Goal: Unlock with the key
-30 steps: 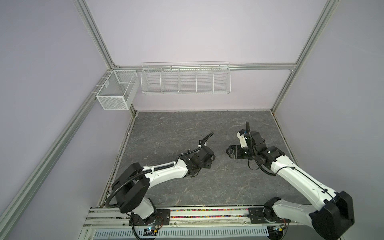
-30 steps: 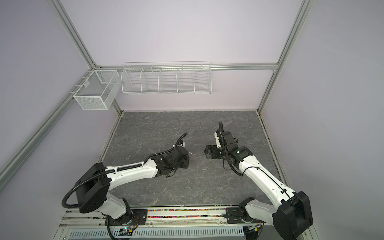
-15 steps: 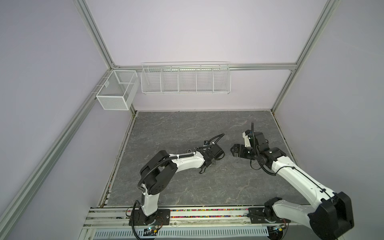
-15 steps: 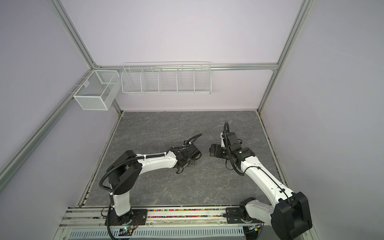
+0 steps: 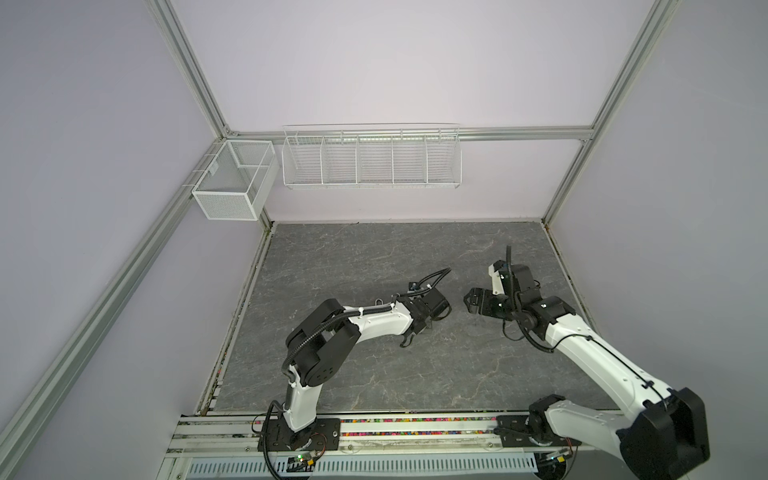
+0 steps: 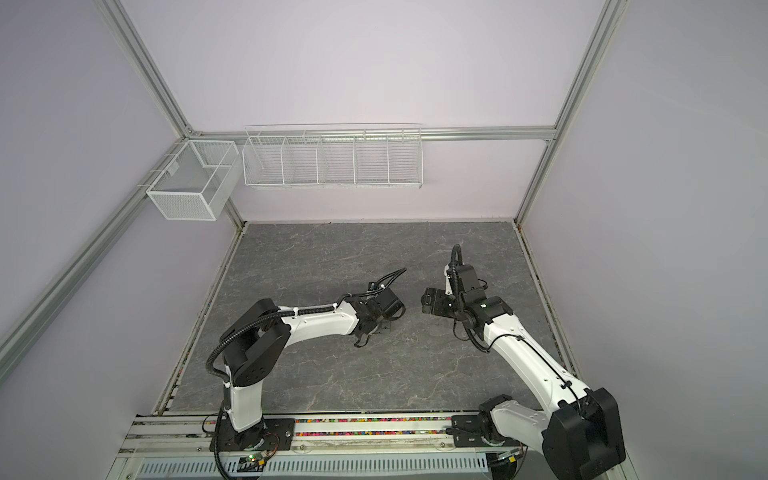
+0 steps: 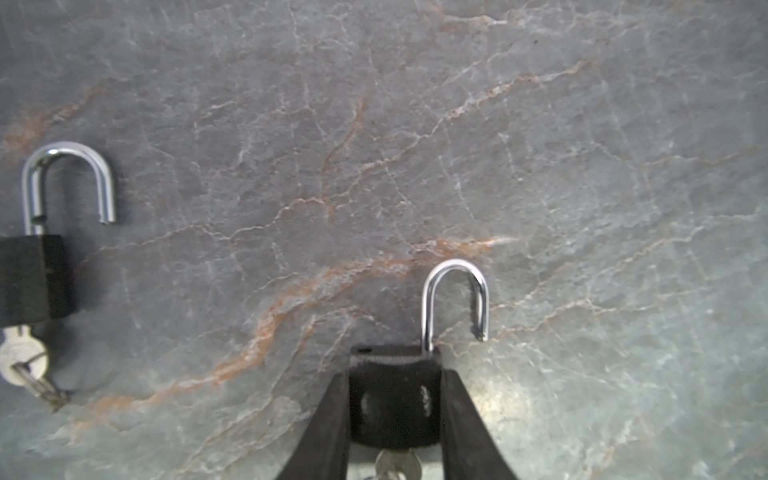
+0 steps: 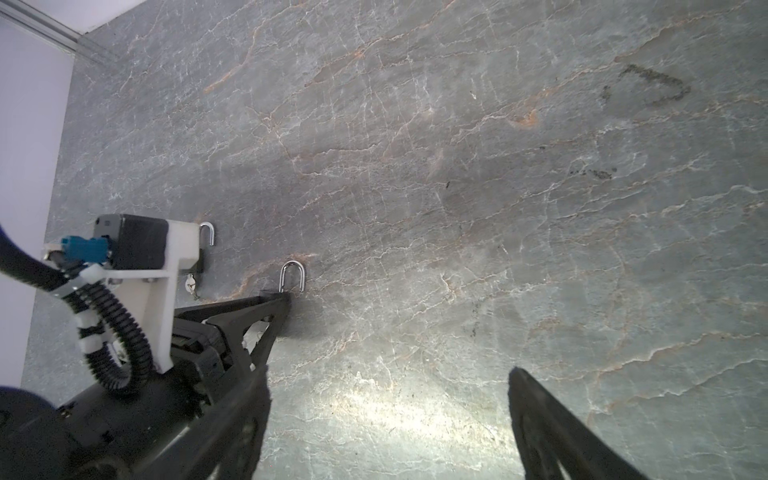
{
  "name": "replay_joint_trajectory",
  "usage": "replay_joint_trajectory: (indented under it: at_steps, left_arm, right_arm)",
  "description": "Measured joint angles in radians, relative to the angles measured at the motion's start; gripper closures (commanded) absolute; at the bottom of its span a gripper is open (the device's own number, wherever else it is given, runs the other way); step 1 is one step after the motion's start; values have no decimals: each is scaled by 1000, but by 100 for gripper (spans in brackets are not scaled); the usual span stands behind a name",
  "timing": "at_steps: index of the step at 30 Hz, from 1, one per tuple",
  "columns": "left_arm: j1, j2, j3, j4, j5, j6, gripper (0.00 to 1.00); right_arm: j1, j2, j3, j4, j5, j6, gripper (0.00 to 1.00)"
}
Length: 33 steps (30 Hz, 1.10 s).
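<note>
Two black padlocks lie flat near the middle of the marbled grey tabletop [image 7: 540, 124]. They are parallel, with long axes running roughly 7 to 1 o'clock in both top views and shackles toward 1. The first padlock [image 7: 33, 278], leftmost, lies free. Its first shackle [image 7: 68, 178] is sprung open, and the first key [image 7: 23, 361] sits in its keyhole with a ring trailing. At about 4 o'clock from it, the second padlock [image 7: 395, 399] shows the second shackle [image 7: 455, 299] open too, with the second key [image 7: 397, 463] inserted. That makes two locks, two open shackles and two keys. The left gripper [image 7: 395, 372] straddles this lock's body, its fingers [image 7: 328, 415] close against both sides. Whether they squeeze cannot be told. Further right, the right gripper [image 8: 388, 368] hangs spread wide and empty.
</note>
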State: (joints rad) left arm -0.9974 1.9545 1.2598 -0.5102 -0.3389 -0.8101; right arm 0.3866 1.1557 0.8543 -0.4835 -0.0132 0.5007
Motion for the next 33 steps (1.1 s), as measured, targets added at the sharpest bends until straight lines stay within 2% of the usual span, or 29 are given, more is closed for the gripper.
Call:
replay_joint_trajectory:
  at_steps: [2, 4, 9, 11, 12, 13, 15, 21, 23, 26, 28, 33]
  left_arm:
    - [3, -2, 0, -6, 3, -4, 38]
    - [9, -11, 0, -14, 3, -5, 21]
    - [31, -110, -2, -43, -5, 4, 2]
    - [52, -193, -4, -48, -13, 14, 1]
    - [66, -232, -5, -48, -18, 21, 1]
    - [89, -283, -8, -46, -27, 30, 1]
    - [149, -378, -13, -41, -53, 49, 1]
    - [425, -619, -115, 5, -232, 191, 1]
    - [554, -675, -192, 40, -270, 247, 1]
    - [755, -727, -335, 137, -313, 326, 1]
    - [829, -738, -438, 233, -346, 390, 0]
    - [866, -680, -657, 536, -360, 564, 1]
  right_arm:
    - [0, -10, 0, 0, 10, -2, 9]
    - [-1, -18, 0, 0, 24, -4, 9]
    - [-9, -40, 0, -1, 99, -16, 5]
    - [-28, -50, 0, 2, 154, -23, 0]
    - [-39, -52, 0, 5, 182, -27, 3]
    - [-56, -53, 0, 8, 219, -29, 11]
    - [-87, -53, -1, 21, 294, -35, 11]
    - [-164, 5, -60, 175, 529, -61, 11]
    - [-187, 66, -93, 253, 584, -88, 11]
    - [-215, 182, -131, 388, 638, -156, 11]
    - [-221, 249, -154, 478, 645, -209, 11]
    - [-236, 363, -175, 661, 636, -326, 11]
